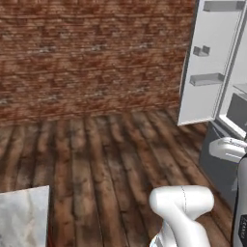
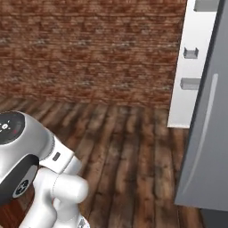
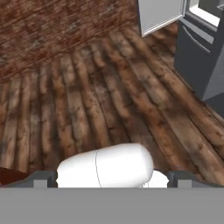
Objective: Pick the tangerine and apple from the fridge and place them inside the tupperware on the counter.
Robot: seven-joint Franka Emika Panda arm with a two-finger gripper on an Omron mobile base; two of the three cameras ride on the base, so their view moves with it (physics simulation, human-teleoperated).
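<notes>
The fridge stands at the right with its door swung open, showing a pale inside and small door shelves. From the right base view I see a grey fridge door with a thin curved handle. In the hand view the fridge is at the top right, far off. My gripper points over the wooden floor, its fingertips wide apart with nothing between them. A corner of the marbled counter shows at the lower left. The tangerine, apple and tupperware are out of view.
A red brick wall runs across the back. Dark wooden floorboards stretch between the counter corner and the fridge. My white arm rises at the bottom of both base views.
</notes>
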